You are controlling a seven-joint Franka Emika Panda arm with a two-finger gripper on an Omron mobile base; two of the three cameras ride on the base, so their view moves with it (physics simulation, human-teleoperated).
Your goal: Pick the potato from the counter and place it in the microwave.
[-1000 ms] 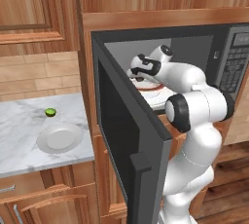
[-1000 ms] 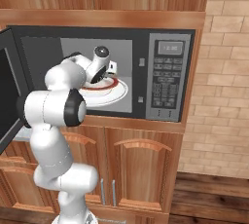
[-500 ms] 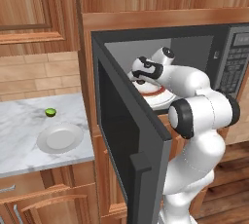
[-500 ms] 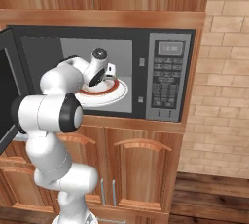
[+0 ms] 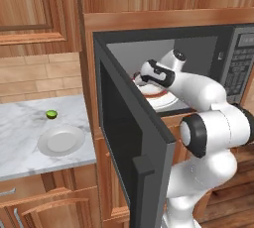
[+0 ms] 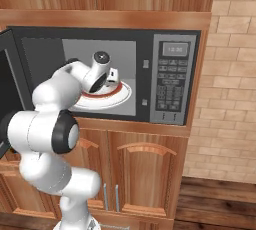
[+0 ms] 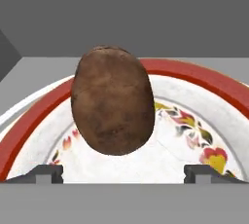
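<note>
The potato (image 7: 113, 101), brown and egg-shaped, rests on a white plate with a red rim (image 7: 204, 79) inside the microwave (image 6: 170, 79). My gripper (image 7: 125, 174) is open just in front of it, with one fingertip (image 7: 46, 173) low on each side and neither touching it. From the base, the hand (image 5: 154, 73) reaches into the grey cavity over the plate (image 5: 166, 104), and the gripper (image 6: 112, 77) hangs above the plate (image 6: 120, 94). The microwave door (image 5: 129, 138) stands wide open to the left. The marbled counter (image 5: 20, 142) lies left of the oven.
On the counter sit a small green fruit (image 5: 51, 114) and a plain white plate (image 5: 60, 141). The open door juts out between the counter and my arm. Wooden cabinets run above and below the microwave; a brick wall (image 6: 230, 74) is on the right.
My elbow has sunk lower and toward the base, and the hand has eased back slightly from the plate. The plate stays in place.
</note>
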